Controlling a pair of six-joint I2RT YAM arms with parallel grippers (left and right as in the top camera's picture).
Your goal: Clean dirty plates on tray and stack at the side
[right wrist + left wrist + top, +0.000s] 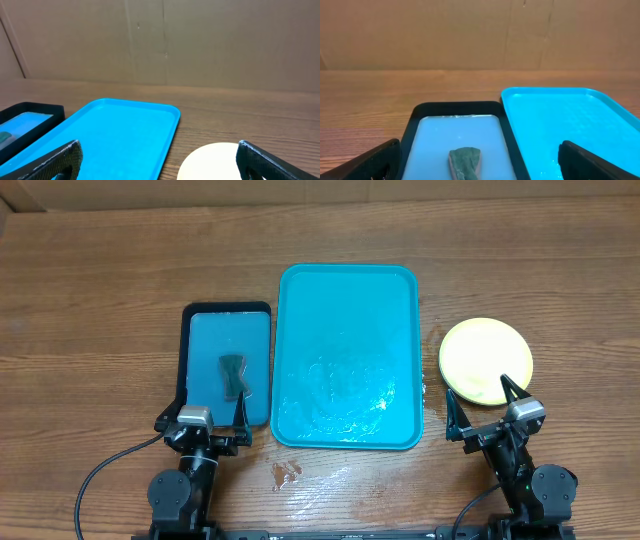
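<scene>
The large teal tray (300, 300) lies in the middle of the table, wet, with no plates on it. It also shows in the left wrist view (600, 105) and the right wrist view (115, 135). A yellow-green plate (485, 355) lies on the table right of the tray, seemingly the top of a stack; it shows in the right wrist view (210, 162). The light blue plate is hidden or out of view. My left gripper (210, 423) is open and empty near the front edge. My right gripper (488, 408) is open and empty just in front of the plate.
A smaller dark-rimmed blue tray (188, 340) lies left of the teal tray, with a grey-green sponge (234, 376) in it, also seen in the left wrist view (465, 161). Water drops (285, 472) lie on the wood in front of the teal tray.
</scene>
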